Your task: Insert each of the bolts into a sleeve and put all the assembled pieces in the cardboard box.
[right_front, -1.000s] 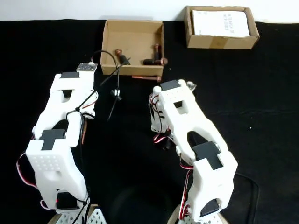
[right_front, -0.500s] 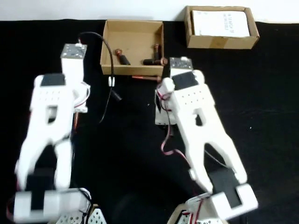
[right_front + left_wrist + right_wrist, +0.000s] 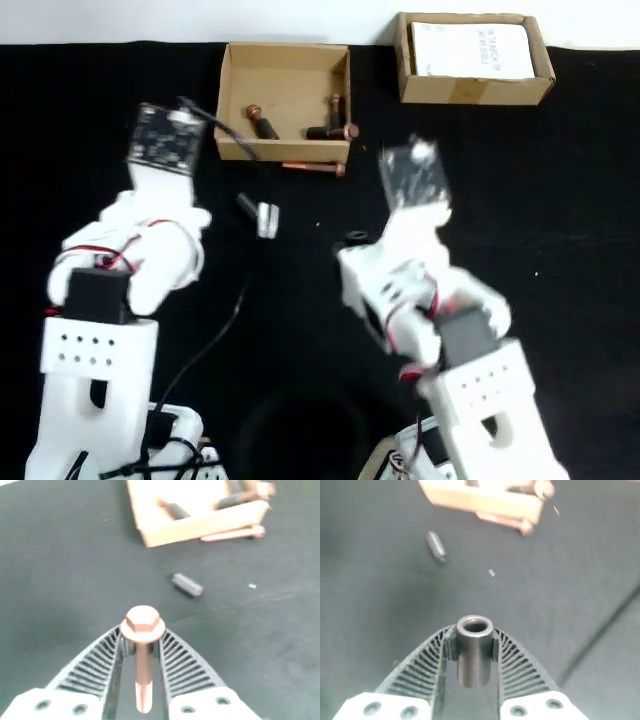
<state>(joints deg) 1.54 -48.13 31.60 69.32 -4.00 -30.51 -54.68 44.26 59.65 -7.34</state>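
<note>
My left gripper (image 3: 142, 630) is shut on a copper bolt (image 3: 142, 625), whose hex head points out past the fingertips. My right gripper (image 3: 474, 635) is shut on a black sleeve (image 3: 474, 652) with its open bore facing forward. Both are held above the black table, short of the cardboard box (image 3: 232, 80), which has assembled pieces (image 3: 333, 130) lying in it. A loose copper bolt (image 3: 313, 168) lies along the box's front wall. A loose black sleeve (image 3: 247, 206) lies on the table between the arms and shows in the left wrist view (image 3: 187, 585) too.
A second cardboard box (image 3: 545, 60) with white paper in it stands at the back right. The left arm's black cable (image 3: 215, 330) trails across the table near the loose sleeve. The black cloth runs to a white edge at the back.
Both arms have lifted their wrists high over the table. The loose bolt and the box have not moved.
</note>
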